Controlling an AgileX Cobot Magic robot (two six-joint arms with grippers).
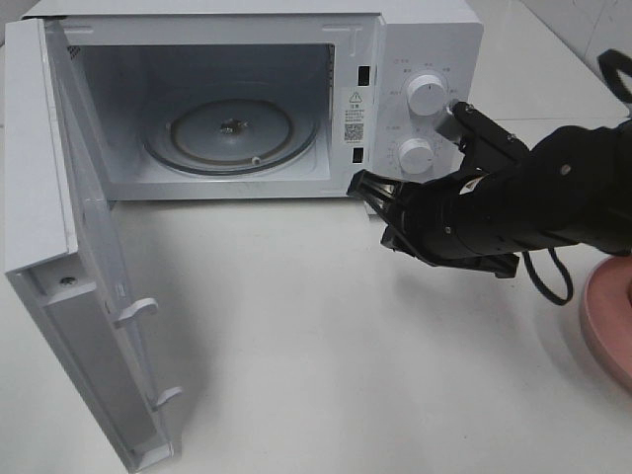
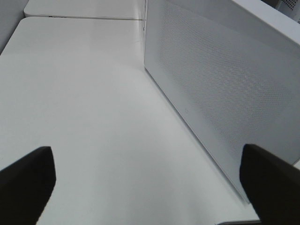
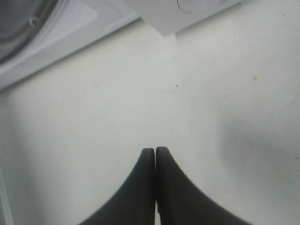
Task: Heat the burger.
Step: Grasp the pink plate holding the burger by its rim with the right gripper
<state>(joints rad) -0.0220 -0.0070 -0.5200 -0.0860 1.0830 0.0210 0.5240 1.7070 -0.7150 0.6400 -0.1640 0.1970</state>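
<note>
The burger is out of view in all frames. The white microwave (image 1: pixel 415 39) stands at the back with its door (image 1: pixel 89 296) swung open to the left. Its glass turntable (image 1: pixel 232 133) is bare. My right gripper (image 1: pixel 361 184) is shut and empty, low over the table just in front of the microwave's lower right corner; the right wrist view shows its fingers (image 3: pixel 145 187) pressed together (image 3: pixel 155 154). My left gripper (image 2: pixel 147 180) is open and empty beside the microwave's perforated door; it does not show in the exterior view.
A flat pink plate (image 1: pixel 607 321) lies at the table's right edge, partly cut off and partly behind my right arm. The microwave's two dials (image 1: pixel 427 96) are just behind the right arm. The open door juts toward the front left.
</note>
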